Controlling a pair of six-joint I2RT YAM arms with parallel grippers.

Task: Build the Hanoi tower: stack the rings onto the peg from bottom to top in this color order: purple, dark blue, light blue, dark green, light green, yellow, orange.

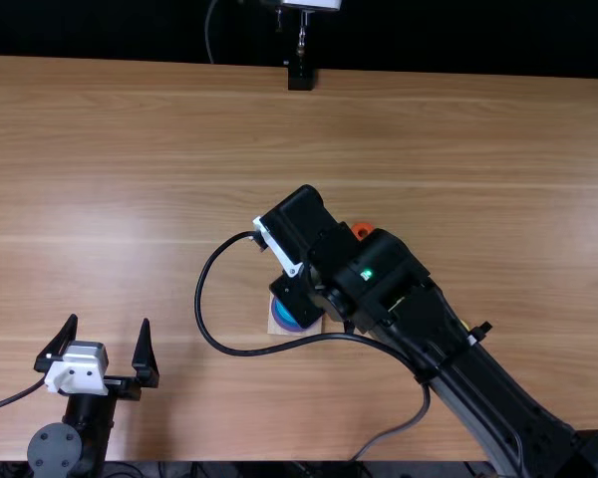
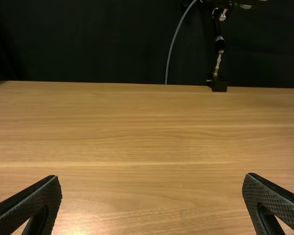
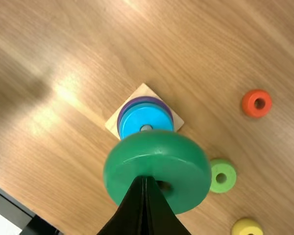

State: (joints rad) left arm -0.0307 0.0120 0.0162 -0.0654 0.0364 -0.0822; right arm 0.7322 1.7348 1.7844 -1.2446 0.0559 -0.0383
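"How do our hands stand?"
"Our left gripper point(image 1: 110, 319) is spread, near left; our right gripper point(image 1: 304, 234) pinches the dark green ring point(image 3: 186, 156) near the peg point(image 3: 146, 128)."
"Our other rings?"
"We see light blue point(image 3: 139, 117) above purple point(image 3: 157, 100) there, light green point(image 3: 228, 170) and yellow point(image 3: 245, 227) to the right, orange point(image 1: 362, 229) behind them all.""So orange sits right of the peg, on its far side?"
"Yes."
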